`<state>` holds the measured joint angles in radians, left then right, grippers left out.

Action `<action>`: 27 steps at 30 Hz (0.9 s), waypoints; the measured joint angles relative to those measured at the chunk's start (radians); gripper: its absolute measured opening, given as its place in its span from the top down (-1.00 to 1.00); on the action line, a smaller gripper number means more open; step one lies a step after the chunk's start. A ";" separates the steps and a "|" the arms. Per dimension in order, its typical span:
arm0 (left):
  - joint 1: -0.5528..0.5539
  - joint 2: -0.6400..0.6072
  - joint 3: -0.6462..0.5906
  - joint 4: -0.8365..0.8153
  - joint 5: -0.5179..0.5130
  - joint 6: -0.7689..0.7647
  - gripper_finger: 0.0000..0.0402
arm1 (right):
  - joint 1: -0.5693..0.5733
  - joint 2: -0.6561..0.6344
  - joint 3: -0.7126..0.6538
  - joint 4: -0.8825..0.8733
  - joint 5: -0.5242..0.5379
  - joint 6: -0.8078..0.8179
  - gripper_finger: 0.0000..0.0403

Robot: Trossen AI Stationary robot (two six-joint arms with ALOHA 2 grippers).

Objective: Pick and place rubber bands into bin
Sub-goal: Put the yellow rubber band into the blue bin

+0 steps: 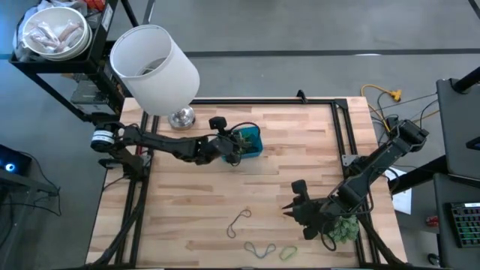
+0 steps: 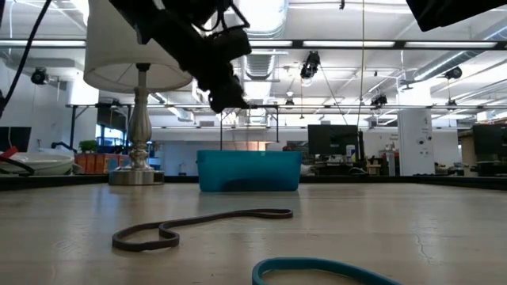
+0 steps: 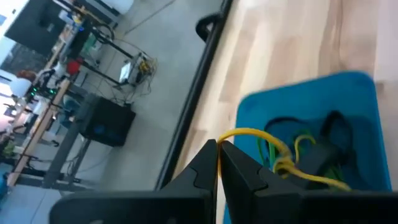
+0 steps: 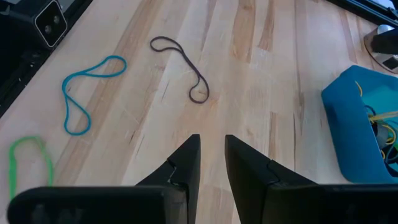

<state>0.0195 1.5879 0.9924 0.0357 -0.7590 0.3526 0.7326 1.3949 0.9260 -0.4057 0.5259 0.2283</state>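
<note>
High view. Wooden table (image 1: 195,210). Blue bin (image 1: 250,142) a little toward 12 o'clock from table centre, coloured rubber bands inside. Left gripper (image 1: 232,148) at the bin's 9 o'clock edge, arm reaching in from 9 o'clock. White lampshade (image 1: 154,66) at 11 o'clock, its metal base (image 1: 181,118) just beside the left arm. Right gripper (image 1: 294,204) at 4 o'clock of centre, over bare wood, well apart from the bin. Green plant ball (image 1: 344,229) near the right arm at 5 o'clock. Loose bands at 6 o'clock: dark band (image 1: 239,222), teal band (image 1: 259,249), green band (image 1: 288,253).

Low view. Bin (image 2: 249,172) centre, on the table. Left gripper (image 2: 228,101) above its left part, thin strands hanging from it toward the bin; colour not clear here. Lamp (image 2: 141,95) to the left. Dark band (image 2: 198,226) lying flat in the foreground; teal band (image 2: 325,271) at the nearest edge.

Left wrist view. Left gripper (image 3: 218,148) with fingers pinched together on a yellow band (image 3: 261,138), the band arching from the tips down into the bin (image 3: 261,112). More yellow, green and dark bands (image 3: 317,155) lie in the bin.

Right wrist view. Right gripper (image 4: 212,144) with a narrow gap between the fingers, nothing in it, above bare wood. Dark band (image 4: 186,68), teal band (image 4: 84,90) and green band (image 4: 28,165) flat on the table. Bin (image 4: 354,130) at the side, yellow and green bands inside.
</note>
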 joint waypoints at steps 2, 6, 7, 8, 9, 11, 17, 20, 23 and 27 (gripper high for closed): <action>0.004 0.000 -0.019 -0.002 0.008 -0.007 1.00 | 0.000 0.000 -0.001 0.001 0.000 0.000 0.66; 0.009 0.000 -0.057 -0.001 0.053 -0.033 1.00 | 0.000 0.000 -0.001 0.000 0.000 0.004 0.66; 0.010 0.000 -0.066 -0.003 0.067 -0.045 1.00 | 0.000 0.000 -0.002 0.001 0.000 0.004 0.66; 0.012 0.000 -0.072 -0.010 0.080 -0.060 1.00 | 0.000 0.000 -0.003 0.000 0.000 0.004 0.66; 0.013 0.000 -0.075 -0.020 0.103 -0.076 1.00 | 0.000 0.000 -0.003 0.000 0.000 0.004 0.66; 0.016 0.000 -0.087 -0.032 0.148 -0.106 1.00 | 0.000 0.000 -0.004 0.001 0.000 0.005 0.66; 0.029 -0.002 -0.101 -0.066 0.291 -0.147 1.00 | 0.000 0.000 -0.007 0.002 0.000 0.007 0.66; 0.040 -0.002 -0.101 -0.079 0.299 -0.164 1.00 | 0.000 0.000 -0.009 0.003 0.000 0.008 0.66; 0.047 -0.002 -0.102 -0.080 0.298 -0.164 1.00 | 0.000 0.000 -0.012 0.006 0.000 0.008 0.66; 0.047 -0.002 -0.103 -0.080 0.298 -0.163 1.00 | 0.000 0.000 -0.016 0.008 0.000 0.008 0.66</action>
<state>0.0662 1.5856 0.8898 -0.0441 -0.4610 0.1898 0.7329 1.3945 0.9099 -0.3982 0.5259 0.2363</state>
